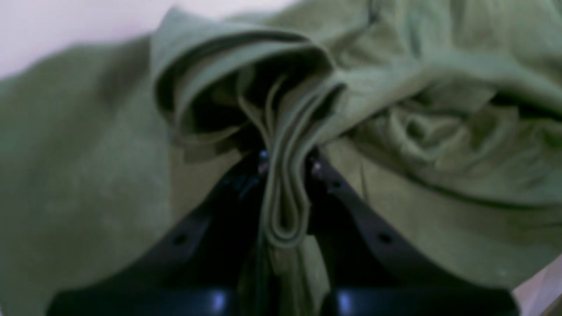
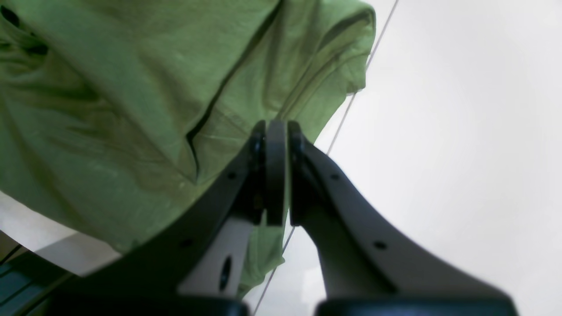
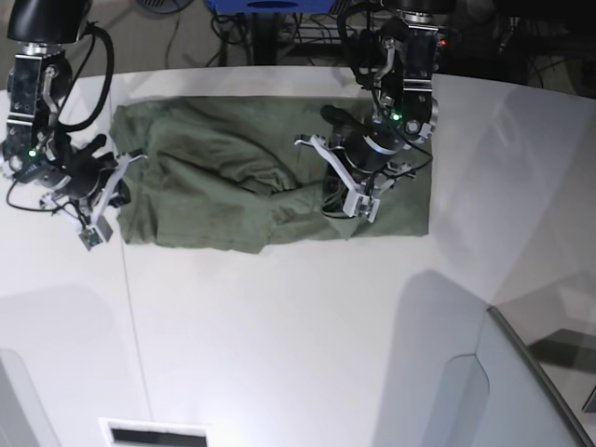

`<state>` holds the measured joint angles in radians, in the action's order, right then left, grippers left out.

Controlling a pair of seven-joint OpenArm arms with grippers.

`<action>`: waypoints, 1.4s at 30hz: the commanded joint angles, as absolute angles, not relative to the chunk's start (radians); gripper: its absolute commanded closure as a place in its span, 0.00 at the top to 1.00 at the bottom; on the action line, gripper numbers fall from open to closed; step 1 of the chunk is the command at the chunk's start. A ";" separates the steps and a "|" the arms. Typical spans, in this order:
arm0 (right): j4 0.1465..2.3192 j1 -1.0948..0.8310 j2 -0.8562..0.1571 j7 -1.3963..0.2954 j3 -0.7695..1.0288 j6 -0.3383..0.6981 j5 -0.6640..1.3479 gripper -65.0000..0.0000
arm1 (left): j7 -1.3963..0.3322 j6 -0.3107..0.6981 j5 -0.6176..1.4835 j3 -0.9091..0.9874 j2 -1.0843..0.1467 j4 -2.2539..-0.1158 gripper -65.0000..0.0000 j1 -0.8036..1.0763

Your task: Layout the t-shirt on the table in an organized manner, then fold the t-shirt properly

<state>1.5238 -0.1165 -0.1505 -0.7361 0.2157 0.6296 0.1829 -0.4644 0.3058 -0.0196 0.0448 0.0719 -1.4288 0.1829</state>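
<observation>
Left wrist: left gripper [image 1: 285, 175], jaws clamped on a bunched t-shirt [image 1: 417, 131] fold. Right wrist: right gripper [image 2: 276, 175], jaws shut at the shirt's edge; bare counter [image 2: 461, 131] beyond. Base: shirt rumpled on the counter's far half, open surface nearer.

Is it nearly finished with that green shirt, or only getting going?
Early on. The shirt lies roughly spread on the table but is bunched and wrinkled in the middle. In hand: the left gripper pinches a wad of folded cloth, and the right gripper is shut at the shirt's edge. Smoothing and every real fold remain.
</observation>
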 commanded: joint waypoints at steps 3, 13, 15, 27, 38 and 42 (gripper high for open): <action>1.543 -0.104 -0.160 -0.719 0.219 0.634 0.197 0.01 | -0.446 0.308 -0.010 0.038 0.076 -1.446 0.00 0.165; 1.543 -0.102 -0.160 -0.719 0.219 0.634 0.197 0.02 | -0.515 0.308 -0.018 -0.024 0.073 -1.449 0.14 0.134; 1.543 -0.102 -0.160 -0.719 0.219 0.634 0.197 0.02 | -0.518 0.308 -0.018 -0.024 0.073 -1.457 0.32 0.133; 1.538 -0.088 -0.160 -0.719 0.219 0.634 0.197 0.02 | -0.558 0.308 -0.007 -0.136 0.090 -1.497 0.55 0.148; 1.561 -0.090 -0.156 -0.720 0.209 0.634 0.199 0.02 | -0.691 0.308 0.047 -0.120 0.018 -1.799 0.55 0.193; 1.639 -0.096 -0.101 -0.783 0.157 0.636 0.199 0.02 | -0.690 0.308 0.018 0.073 -0.016 -1.824 0.46 0.259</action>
